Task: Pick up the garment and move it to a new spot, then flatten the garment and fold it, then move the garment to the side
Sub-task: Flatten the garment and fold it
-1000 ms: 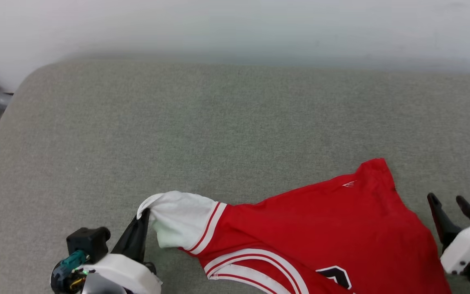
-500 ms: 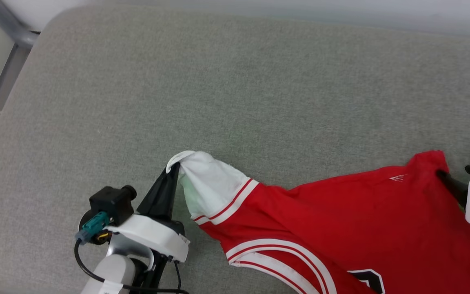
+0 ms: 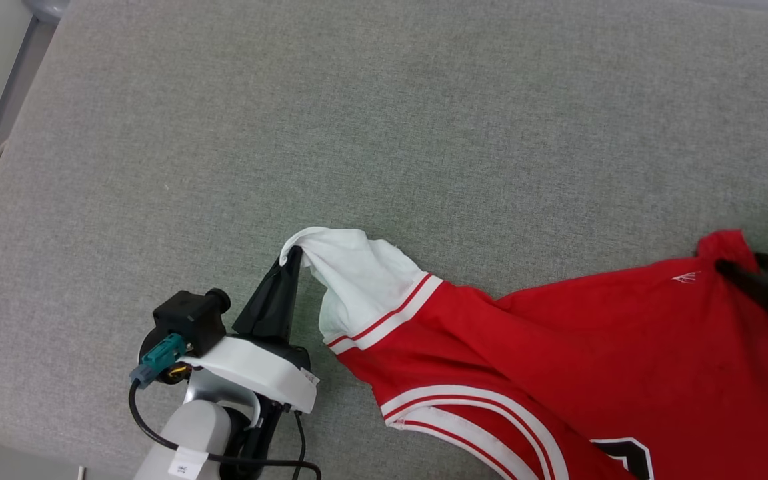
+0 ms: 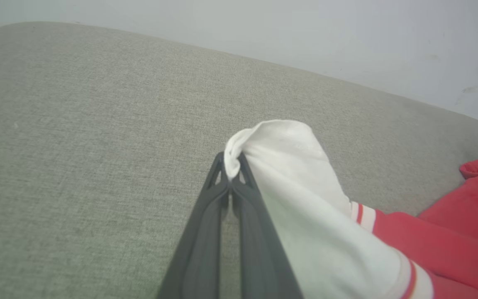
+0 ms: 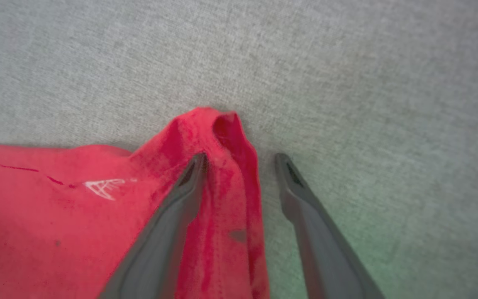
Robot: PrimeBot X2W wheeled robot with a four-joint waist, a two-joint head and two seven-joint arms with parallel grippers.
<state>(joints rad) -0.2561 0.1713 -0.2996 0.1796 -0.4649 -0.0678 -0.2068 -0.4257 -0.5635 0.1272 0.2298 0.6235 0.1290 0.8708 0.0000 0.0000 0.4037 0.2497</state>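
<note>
**Surface.** A grey woven surface point(image 3: 424, 133) carries the work. In the left wrist view a pale wall point(image 4: 305, 33) stands behind its far edge.

**Garment.** The garment point(image 3: 557, 347) lies on the near right part of the surface and runs off the bottom and right edges of the head view. The body is red. One white sleeve point(image 3: 364, 280) with red-and-white striped trim point(image 3: 384, 323) points toward the robot's left. A second band of curved striped trim point(image 3: 471, 417) lies nearer the robot. Part of a black, white-outlined number point(image 3: 631, 457) shows at the bottom edge. A small white logo point(image 5: 106, 187) sits near the far right corner point(image 5: 222, 124), which is bunched into a raised fold.

**Left gripper.** The left gripper point(image 4: 231, 160) is pressed together on the sleeve's outer hem. White cloth is pinched between the fingertips and wraps over them. The sleeve is lifted at this point and drapes down toward the red body. The fingers point(image 3: 277, 300) slant up and away from the wrist. The wrist carries a black block point(image 3: 191, 317), a teal connector point(image 3: 157, 357) and a black cable point(image 3: 157, 433).

**Right gripper.** The right gripper point(image 5: 241, 160) has its jaws apart and straddles the garment's far right corner. One finger point(image 5: 172, 216) lies on top of the red cloth, just below the fold. The other finger point(image 5: 305, 216) lies over bare surface, just beside the cloth edge. The red edge strip lies between the two fingers. They have not pinched it.
</note>
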